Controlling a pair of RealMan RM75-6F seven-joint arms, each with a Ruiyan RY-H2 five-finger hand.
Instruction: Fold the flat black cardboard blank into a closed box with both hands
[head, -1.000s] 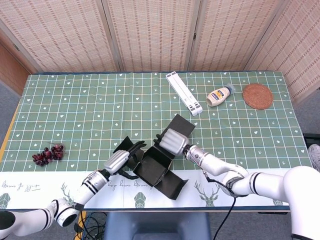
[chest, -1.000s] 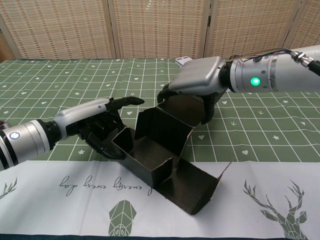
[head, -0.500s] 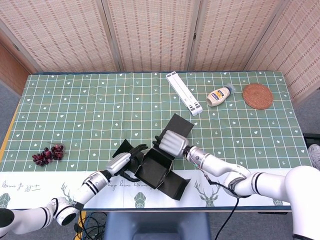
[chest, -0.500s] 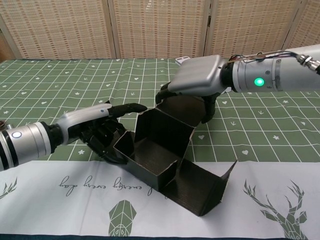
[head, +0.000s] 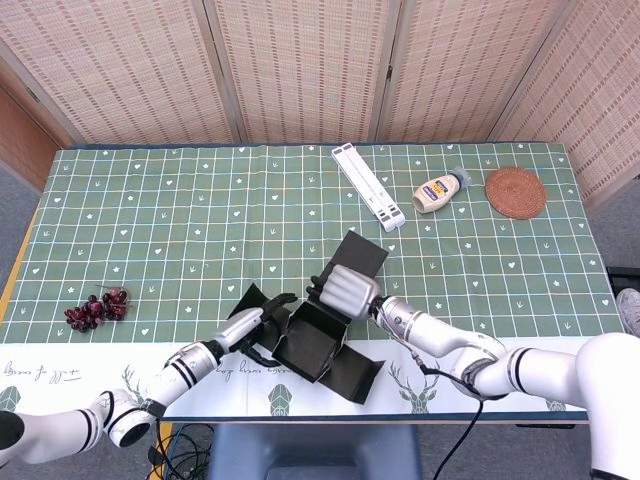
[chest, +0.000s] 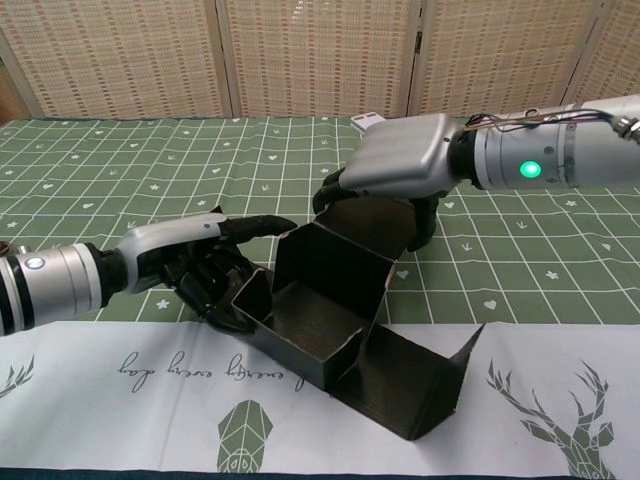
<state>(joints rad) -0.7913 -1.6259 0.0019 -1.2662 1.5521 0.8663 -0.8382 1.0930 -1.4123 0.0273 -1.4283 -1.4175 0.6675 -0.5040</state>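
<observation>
The black cardboard box (head: 318, 343) (chest: 335, 310) stands partly folded near the table's front edge, its walls up, its top open and a long flap (chest: 410, 385) lying toward the front right. My right hand (head: 346, 289) (chest: 400, 166) reaches over the back panel and grips it, fingers curled down behind it. My left hand (head: 256, 322) (chest: 200, 262) is at the box's left side. Its fingers are spread against the left side flap, and one finger stretches toward the back wall's corner.
A bunch of dark grapes (head: 97, 308) lies at the front left. A long white object (head: 368, 186), a squeeze bottle (head: 438, 192) and a woven coaster (head: 515, 192) sit at the back right. The table's front edge (head: 330, 405) is just beyond the front flap.
The box has slid a little toward the front right, its front flap nearing the table edge. Both hands moved along with it and kept their places on it.
</observation>
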